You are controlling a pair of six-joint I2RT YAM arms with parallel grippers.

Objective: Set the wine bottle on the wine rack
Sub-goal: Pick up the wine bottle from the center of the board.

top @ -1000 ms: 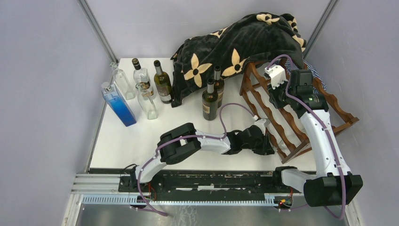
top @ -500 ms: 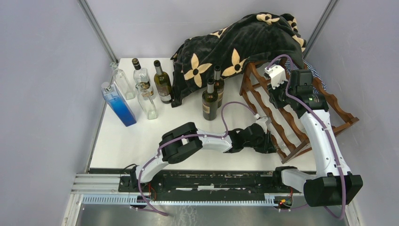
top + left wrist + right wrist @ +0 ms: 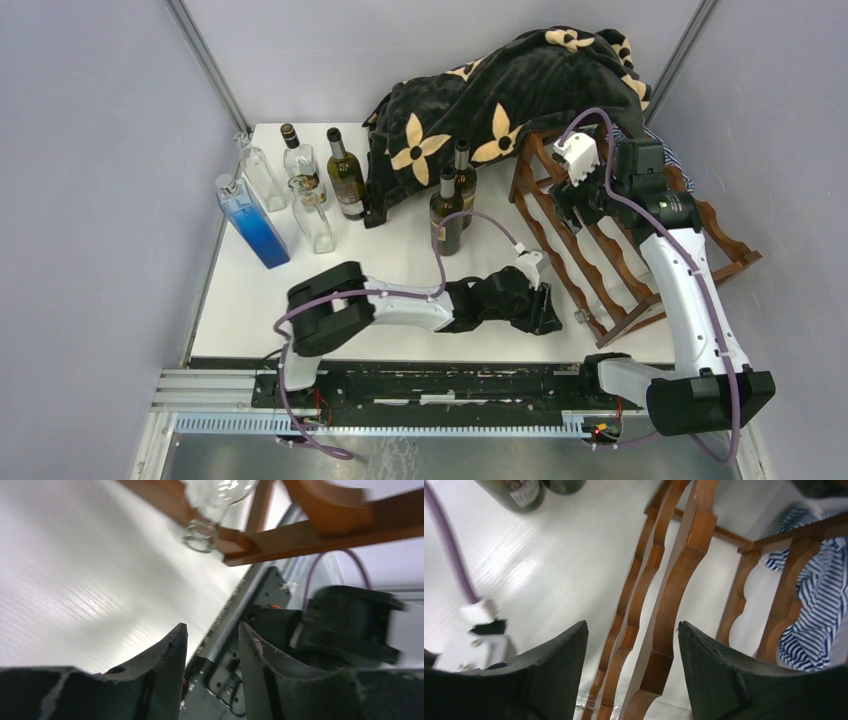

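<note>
The job looked all but done: a clear bottle [image 3: 584, 314] lay on the lowest tier of the rack [image 3: 722, 232], its neck poking out over the near rail at the rack's near-left corner. In the left wrist view its open mouth [image 3: 201, 529] rested on that rail [image 3: 310, 535], with neither arm touching it. How squarely its body sat in the scallops I could not tell, since the rails hid most of it. What seemed left was only to draw both arms clear of the rack, unless the dark bottles [image 3: 446, 212] standing left of it were meant to follow. The left arm stretched low across the table [image 3: 300, 290] toward that corner, and the left gripper [image 3: 546, 312] was moving quickly left, away from the neck. Its jaws [image 3: 212, 630] were parted a little, with nothing between them. The right arm reached up and over the rack's far-left part, wrist bent downward. The right gripper [image 3: 572, 203] hung above the upper rails, its jaws [image 3: 634, 630] well apart and empty, a scalloped rail [image 3: 679, 575] showing in the gap below them but not held.
</note>
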